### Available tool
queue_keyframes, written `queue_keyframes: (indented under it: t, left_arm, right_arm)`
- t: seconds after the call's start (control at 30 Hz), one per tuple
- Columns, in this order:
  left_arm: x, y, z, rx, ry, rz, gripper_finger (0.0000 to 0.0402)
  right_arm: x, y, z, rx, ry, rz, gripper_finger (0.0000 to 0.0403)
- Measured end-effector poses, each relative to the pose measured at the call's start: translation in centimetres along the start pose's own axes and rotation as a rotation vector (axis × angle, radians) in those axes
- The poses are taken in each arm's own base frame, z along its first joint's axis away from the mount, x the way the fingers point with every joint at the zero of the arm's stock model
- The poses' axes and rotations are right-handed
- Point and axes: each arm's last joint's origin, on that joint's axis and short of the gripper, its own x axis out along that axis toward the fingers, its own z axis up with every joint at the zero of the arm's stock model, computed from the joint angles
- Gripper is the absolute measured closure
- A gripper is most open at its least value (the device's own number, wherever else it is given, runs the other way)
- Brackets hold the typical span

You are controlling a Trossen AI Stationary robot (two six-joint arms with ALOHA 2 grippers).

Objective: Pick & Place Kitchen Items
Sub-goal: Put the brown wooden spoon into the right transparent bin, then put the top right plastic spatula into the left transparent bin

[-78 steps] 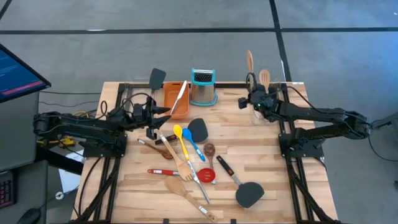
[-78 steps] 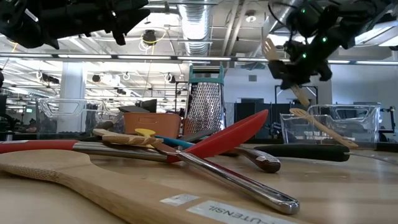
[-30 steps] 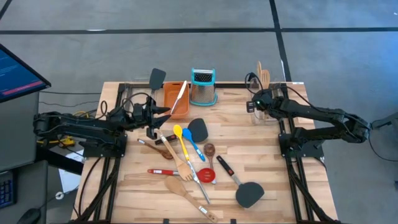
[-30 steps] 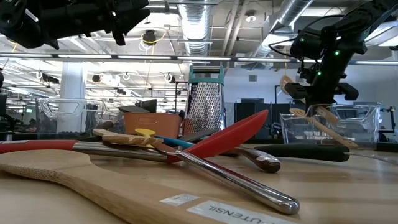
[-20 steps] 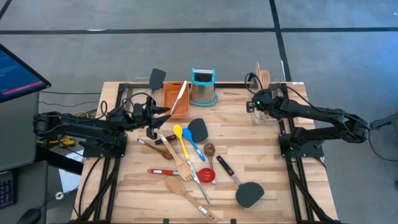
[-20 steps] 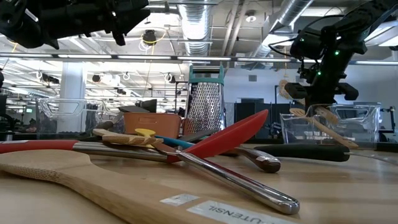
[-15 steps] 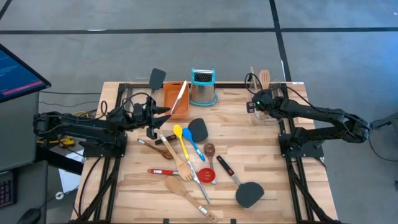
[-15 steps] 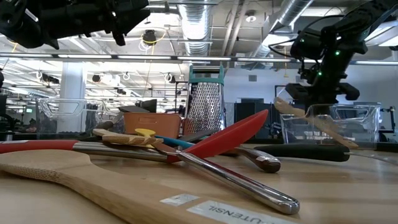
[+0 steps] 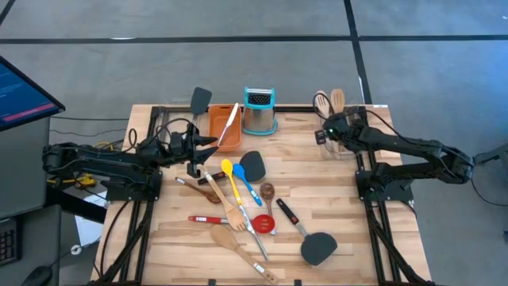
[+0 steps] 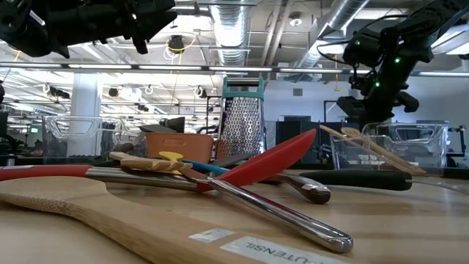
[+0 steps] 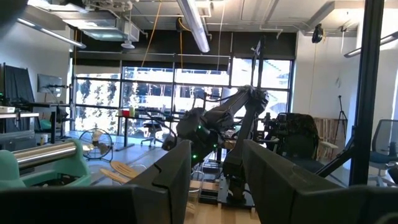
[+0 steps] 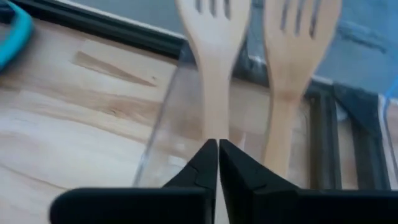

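Two wooden slotted spatulas (image 9: 321, 102) (image 9: 337, 99) lean side by side in a clear container (image 9: 337, 141) at the table's far right, heads past its far rim. My right gripper (image 9: 326, 133) is shut just above the left spatula's handle (image 12: 214, 93). Other kitchen items lie loose mid-table: a yellow spoon (image 9: 230, 176), a blue spoon (image 9: 246, 187), a red spoon (image 9: 258, 224), wooden spoons (image 9: 226, 238) and black turners (image 9: 252, 164) (image 9: 316, 248). My left gripper (image 9: 208, 141) hangs open above the table's left side, nothing between its fingers (image 11: 180, 174). My right gripper's shut fingertips (image 12: 208, 155) stand right in front of the left spatula's handle (image 12: 214, 124), coming at it slanting down from the near side. They hide the spot behind them, so I cannot tell whether they touch the handle.
An orange tray (image 9: 225, 125) holding a pale utensil (image 9: 230, 119) and a steel grater with a teal top (image 9: 259, 111) stand at the far middle. Another black turner (image 9: 200, 99) lies at the far left. Bare wood shows at the near right.
The spatula at my right gripper has tipped from steep to a low slant, its head sinking toward the table's far edge until it lies beside the other spatula's head. It now rests in the container on its own. My right gripper has stayed over the container.
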Motion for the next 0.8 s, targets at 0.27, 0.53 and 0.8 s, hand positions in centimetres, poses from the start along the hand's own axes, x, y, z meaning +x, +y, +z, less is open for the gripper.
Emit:
queue_keyframes:
  t: [0.27, 0.53, 0.8]
  left_arm:
    - [0.0, 0.0, 0.0, 0.000, 0.003, 0.000, 0.0270]
    - [0.0, 0.0, -0.2, 0.003, 0.019, 0.001, 0.0270]
    - [0.0, 0.0, -0.2, 0.004, 0.024, 0.002, 0.0270]
  right_arm:
    - [-2.3, 1.0, 0.6, -0.080, -0.136, 0.139, 0.0400]
    - [-6.3, 2.1, 0.1, -0.108, -0.202, 0.452, 0.0401]
    - [-9.8, 4.7, -1.0, -0.180, -0.251, 0.819, 0.0398]
